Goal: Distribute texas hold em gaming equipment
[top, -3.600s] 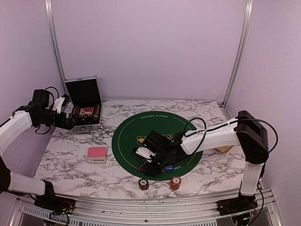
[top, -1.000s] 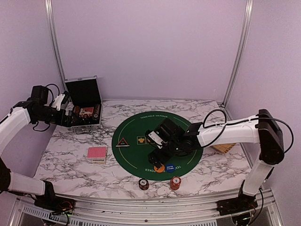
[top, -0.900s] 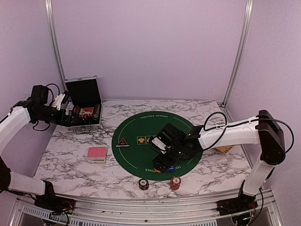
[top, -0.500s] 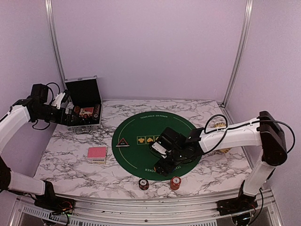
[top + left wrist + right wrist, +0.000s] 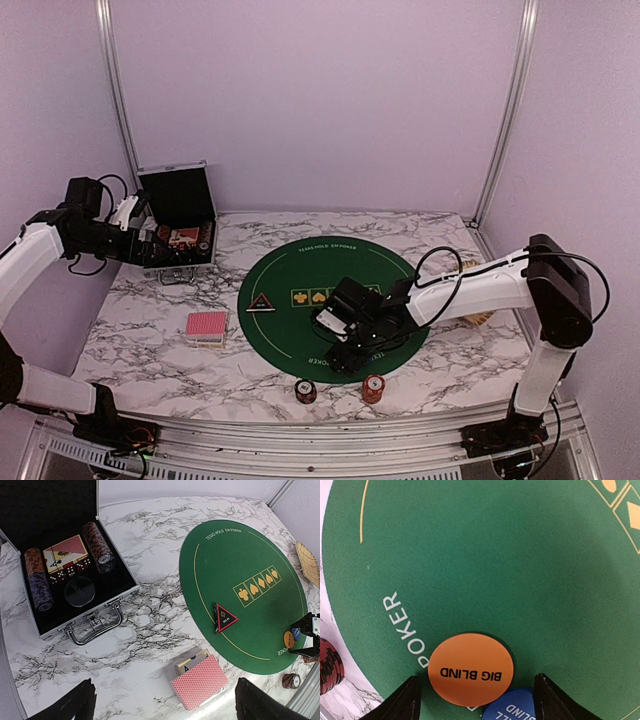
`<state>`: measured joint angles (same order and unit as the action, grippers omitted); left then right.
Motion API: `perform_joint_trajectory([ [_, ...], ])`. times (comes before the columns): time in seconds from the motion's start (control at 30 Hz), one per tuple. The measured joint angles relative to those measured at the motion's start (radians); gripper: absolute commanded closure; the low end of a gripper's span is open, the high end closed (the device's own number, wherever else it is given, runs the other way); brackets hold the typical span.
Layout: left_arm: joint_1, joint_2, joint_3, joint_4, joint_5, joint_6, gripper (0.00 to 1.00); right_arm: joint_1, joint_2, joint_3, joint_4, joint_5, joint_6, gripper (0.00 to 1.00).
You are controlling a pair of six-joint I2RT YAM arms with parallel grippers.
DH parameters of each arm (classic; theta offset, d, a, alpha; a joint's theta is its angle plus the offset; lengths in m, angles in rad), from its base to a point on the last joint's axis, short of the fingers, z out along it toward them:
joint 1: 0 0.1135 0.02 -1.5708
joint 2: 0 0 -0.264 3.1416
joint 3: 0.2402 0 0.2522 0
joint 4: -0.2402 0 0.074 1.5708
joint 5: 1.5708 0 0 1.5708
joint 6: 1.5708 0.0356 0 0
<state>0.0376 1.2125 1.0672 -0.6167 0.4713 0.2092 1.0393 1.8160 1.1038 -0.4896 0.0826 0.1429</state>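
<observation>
Jaws of the right gripper (image 5: 476,682) stand apart, straddling the orange BIG BLIND button (image 5: 470,669), which lies flat on the green mat (image 5: 495,555) and touches the blue button (image 5: 512,710); contact unclear. Left gripper (image 5: 165,700) gapes wide, holding nothing.

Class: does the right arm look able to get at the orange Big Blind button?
Probably yes: the right gripper hangs open astride the orange button, nothing covering it, though the blue button crowds one finger.
</observation>
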Motion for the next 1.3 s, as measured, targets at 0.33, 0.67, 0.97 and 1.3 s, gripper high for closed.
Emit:
perform_joint_trajectory([
  [0.33,0.000,0.001,0.013,-0.002,0.000,0.000,0.01,0.000,0.017,0.011,0.012,-0.013,-0.013,0.46],
  [0.67,0.000,0.011,0.016,-0.002,0.000,0.000,0.01,-0.015,0.017,0.012,0.026,0.027,-0.023,0.52],
  [0.97,0.000,0.011,0.019,-0.010,0.000,0.000,0.01,-0.060,0.069,0.061,0.069,0.076,-0.025,0.57],
  [1.3,0.000,0.011,0.034,-0.026,-0.001,0.001,0.01,-0.132,0.129,0.117,0.138,0.092,-0.038,0.34],
])
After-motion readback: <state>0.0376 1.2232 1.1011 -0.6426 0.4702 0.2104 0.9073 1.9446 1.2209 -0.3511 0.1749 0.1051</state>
